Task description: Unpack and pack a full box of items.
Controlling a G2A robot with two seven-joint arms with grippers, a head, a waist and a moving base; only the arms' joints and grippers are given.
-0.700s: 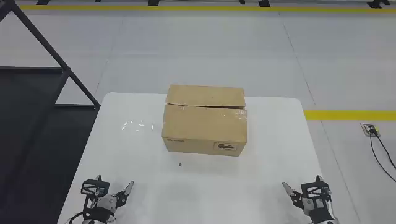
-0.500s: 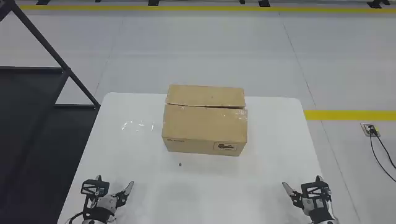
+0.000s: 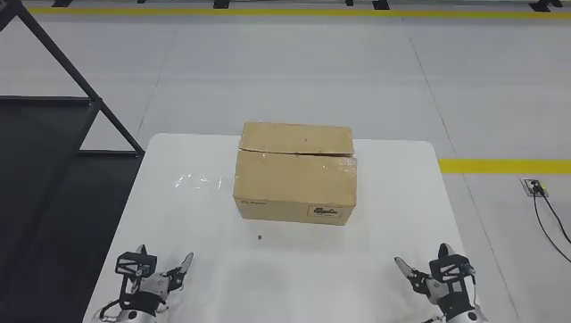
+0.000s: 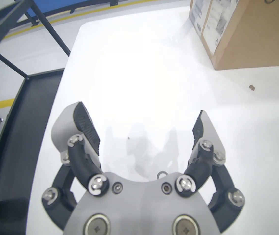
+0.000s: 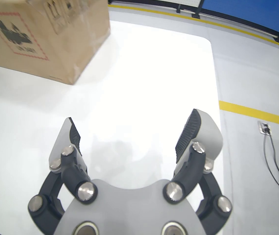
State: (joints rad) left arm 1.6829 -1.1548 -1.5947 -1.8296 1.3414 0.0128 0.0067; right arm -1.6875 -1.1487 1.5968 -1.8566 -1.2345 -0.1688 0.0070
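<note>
As seen from the top view, the cardboard box [image 3: 296, 176] stands on the white table [image 3: 205, 260] toward its far edge, about midway between the side edges, flaps folded down. My left gripper [image 3: 165, 259] sits low at the near left corner and my right gripper [image 3: 421, 265] at the near right corner. Both are well apart from the box, with their fingers pointing toward the far edge.

Left wrist view: my left gripper [image 4: 141, 110] is spread wide and empty, ribbed pads facing each other over bare table [image 4: 139, 74]. The wrist points forward, about level. The box [image 4: 240, 20] lies ahead and off to one side, with paper labels on the face nearest the table's left edge. A small dark speck [image 4: 252, 88] lies on the table just off the box's near face. A black rack [image 4: 19, 123] stands beside the left edge.

Right wrist view: my right gripper [image 5: 132, 117] is likewise spread and holds nothing, pointing about level over the table [image 5: 154, 62] by its right edge. The box [image 5: 44, 25] is ahead, untouched. A yellow floor line [image 5: 252, 112] and a cable [image 5: 272, 152] lie beyond that edge.
</note>
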